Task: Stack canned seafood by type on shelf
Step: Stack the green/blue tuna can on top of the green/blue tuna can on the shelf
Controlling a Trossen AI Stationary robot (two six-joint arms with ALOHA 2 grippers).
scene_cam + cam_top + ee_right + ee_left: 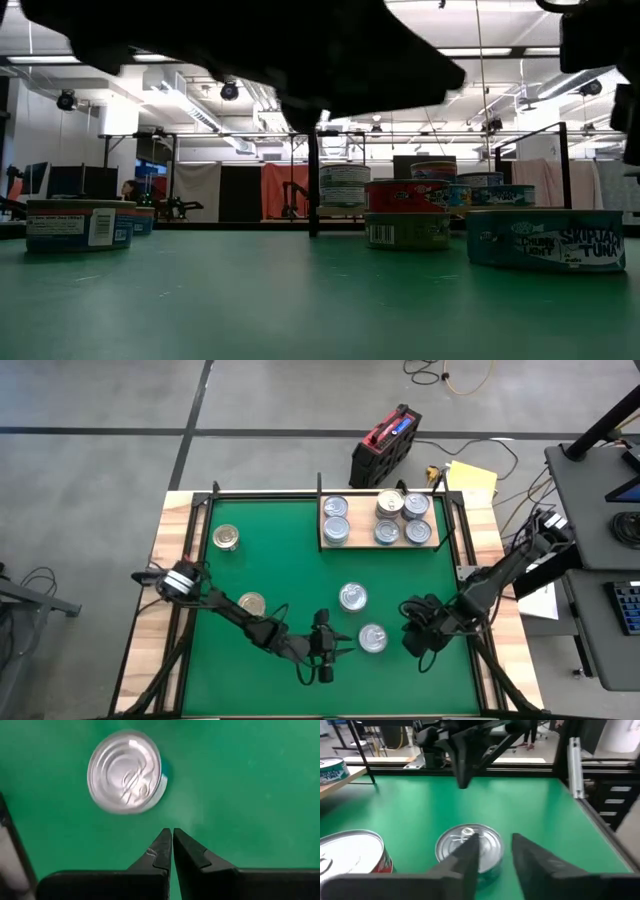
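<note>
Green mat on a wood-framed table, open workshop behind. Shelf at far right of mat, seven tins on it, one pair already stacked. Loose tins: two silver-lidded near centre and, two gold-lidded at left and.

Left gripper low at the near edge, just left of the nearer silver tin, fingers partly apart with nothing between them; tin sits just ahead, slightly off to one side of the gap. Right gripper parked near right, fingers pressed together, empty, same tin close by.

Risks, judged from here: gap looks narrower than the tin, so advancing now likely shoves it rather than straddling it. Off-centre approach could clip the rim and skid it towards the right gripper. Both arms crowd one tin, collision chance. Type mix-up on shelf if label unchecked.
</note>
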